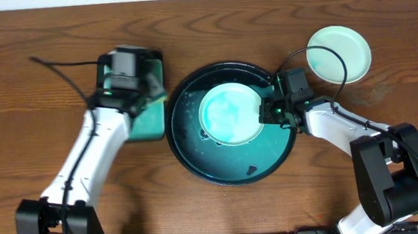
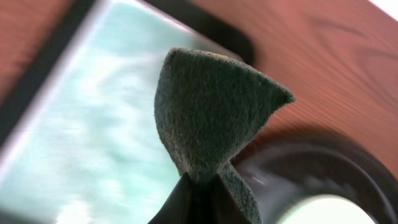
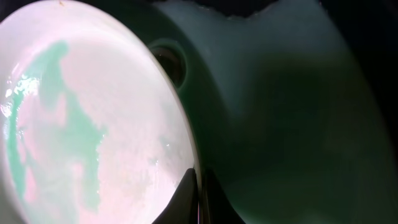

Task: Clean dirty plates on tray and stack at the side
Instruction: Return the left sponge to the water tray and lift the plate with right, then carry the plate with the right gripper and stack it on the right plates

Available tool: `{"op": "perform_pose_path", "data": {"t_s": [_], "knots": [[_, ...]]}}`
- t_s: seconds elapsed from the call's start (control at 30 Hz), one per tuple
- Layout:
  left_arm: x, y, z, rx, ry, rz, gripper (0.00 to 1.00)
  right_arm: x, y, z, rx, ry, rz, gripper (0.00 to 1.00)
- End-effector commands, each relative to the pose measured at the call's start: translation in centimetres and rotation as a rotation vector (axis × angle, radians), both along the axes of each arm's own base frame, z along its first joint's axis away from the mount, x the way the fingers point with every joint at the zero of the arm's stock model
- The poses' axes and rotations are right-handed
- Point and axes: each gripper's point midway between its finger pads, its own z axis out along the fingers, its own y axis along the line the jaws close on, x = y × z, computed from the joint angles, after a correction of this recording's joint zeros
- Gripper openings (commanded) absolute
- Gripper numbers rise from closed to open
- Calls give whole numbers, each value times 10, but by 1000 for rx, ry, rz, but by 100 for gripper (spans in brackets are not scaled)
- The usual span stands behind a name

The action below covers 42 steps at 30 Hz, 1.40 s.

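Note:
The black-rimmed tray (image 1: 197, 159) with a teal inside lies mid-table. A smeared plate (image 1: 230, 114) sits in it, tilted. My right gripper (image 1: 265, 109) is shut on that plate's right rim; the right wrist view shows the fingers (image 3: 198, 198) pinching the rim of the smeared plate (image 3: 81, 118). A second plate (image 1: 338, 53) lies on the table at the far right. My left gripper (image 1: 145, 83) is shut on a dark green sponge (image 2: 211, 112), held above the green sponge dish (image 2: 74, 143), left of the tray. A third plate is not visible.
The rectangular green sponge dish (image 1: 148, 123) sits just left of the tray, partly under my left arm. The tray's dark rim (image 2: 323, 168) shows at the lower right of the left wrist view. Bare wooden table lies around them.

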Motion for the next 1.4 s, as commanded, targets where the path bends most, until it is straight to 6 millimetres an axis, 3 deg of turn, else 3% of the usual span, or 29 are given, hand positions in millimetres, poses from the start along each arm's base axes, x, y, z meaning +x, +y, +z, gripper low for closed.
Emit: {"op": "perform_pose_path", "data": {"t_s": [0.0, 0.17, 0.33, 0.4, 0.47, 0.57, 0.8, 0.9, 1.1, 1.23, 1.37], "knots": [[-6, 35, -28, -11, 83, 111, 7, 10, 11, 18, -26, -69, 86, 1], [-5, 56, -59, -17, 155, 163, 7, 29, 13, 64, -118, -208, 152, 1], [1, 63, -83, -13, 183, 177, 8, 36, 4, 105, -303, -313, 186, 1], [5, 65, -83, -14, 170, 182, 29, 38, 7, 123, -349, -359, 206, 1], [8, 67, -77, -14, 154, 183, 53, 39, 10, 138, -383, -406, 219, 1], [12, 69, -60, 6, 113, 147, 69, 38, 13, 156, -464, -477, 246, 1], [14, 69, -5, 4, -19, 134, 76, 39, 7, 198, -908, -647, 334, 1], [13, 69, 8, 1, -51, 135, 77, 35, 9, 221, -1135, -704, 378, 1], [13, 69, 8, 1, -52, 135, 78, 23, 39, 278, -1503, -824, 498, 1], [13, 69, 8, 1, -52, 135, 78, 13, 59, 296, -1630, -860, 589, 1], [13, 69, 8, 1, -52, 135, 78, 6, 65, 311, -1699, -871, 592, 1]]}}
